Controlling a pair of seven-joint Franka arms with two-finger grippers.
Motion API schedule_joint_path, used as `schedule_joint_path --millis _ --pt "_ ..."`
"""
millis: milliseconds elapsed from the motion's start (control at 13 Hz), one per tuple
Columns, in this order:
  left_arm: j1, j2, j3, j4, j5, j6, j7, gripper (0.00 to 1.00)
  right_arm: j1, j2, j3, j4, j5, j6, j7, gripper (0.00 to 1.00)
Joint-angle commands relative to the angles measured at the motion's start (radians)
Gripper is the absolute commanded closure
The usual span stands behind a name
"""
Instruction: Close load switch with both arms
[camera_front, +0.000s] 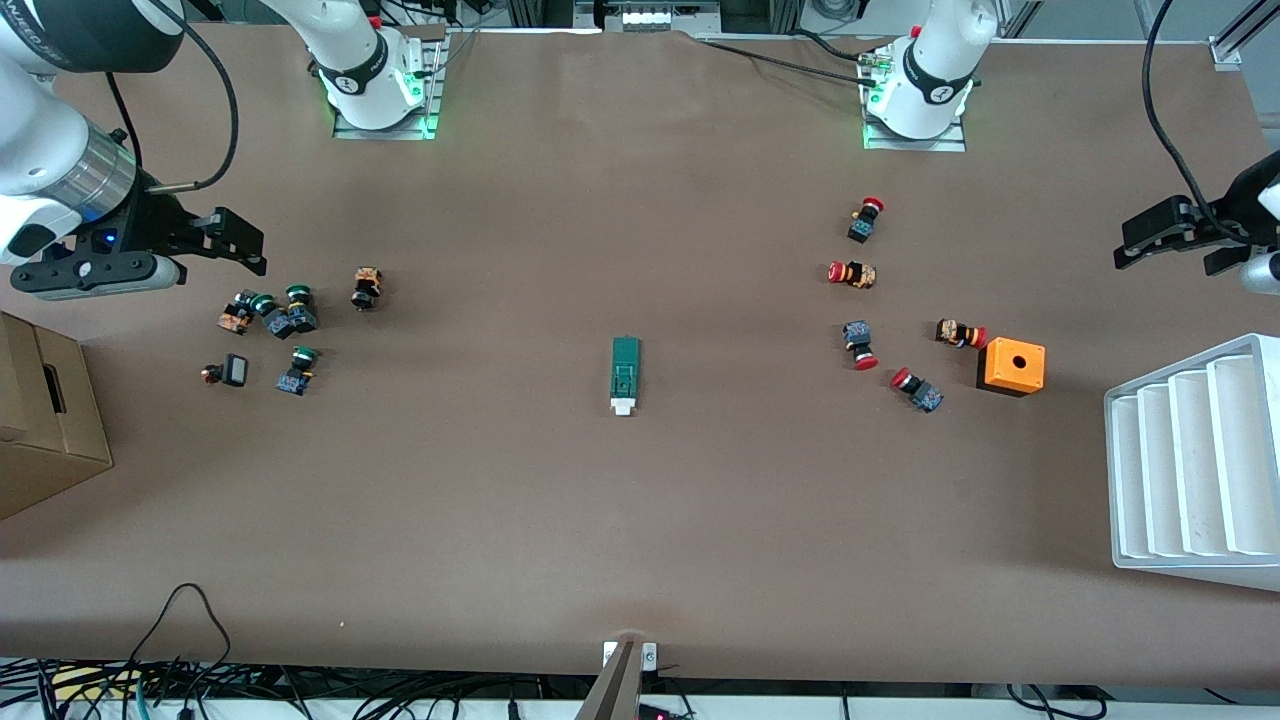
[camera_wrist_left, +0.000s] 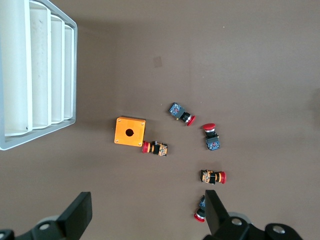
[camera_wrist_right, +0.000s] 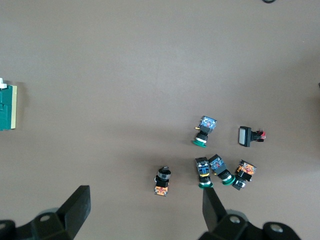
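The load switch (camera_front: 625, 375) is a narrow dark-green block lying flat at the middle of the table, its white tab at the end nearer the front camera. One end of the load switch (camera_wrist_right: 7, 107) also shows at the edge of the right wrist view. My right gripper (camera_front: 245, 245) hangs open and empty over the table's right-arm end, above a cluster of green-capped buttons; its fingers (camera_wrist_right: 77, 207) stand wide apart. My left gripper (camera_front: 1165, 250) hangs open and empty over the left-arm end, its fingers (camera_wrist_left: 80, 212) spread wide. Both are well away from the switch.
Several red-capped push-buttons (camera_front: 865, 275) and an orange box with a hole (camera_front: 1012, 365) lie toward the left arm's end, beside a white ribbed tray (camera_front: 1195, 465). Green-capped buttons (camera_front: 285, 315) and a cardboard box (camera_front: 45, 410) are at the right arm's end.
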Motion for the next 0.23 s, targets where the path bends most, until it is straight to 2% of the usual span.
schedule_joint_path --millis 0,154 --pt "-0.002 -0.034 -0.006 -0.03 0.024 -0.007 0.009 0.01 -0.005 -0.001 0.004 0.018 -0.01 -0.001 -0.026 0.01" --pt "-0.002 -0.037 -0.006 -0.03 0.024 -0.015 0.008 0.01 -0.007 0.02 0.004 0.043 -0.012 -0.006 -0.029 0.01"
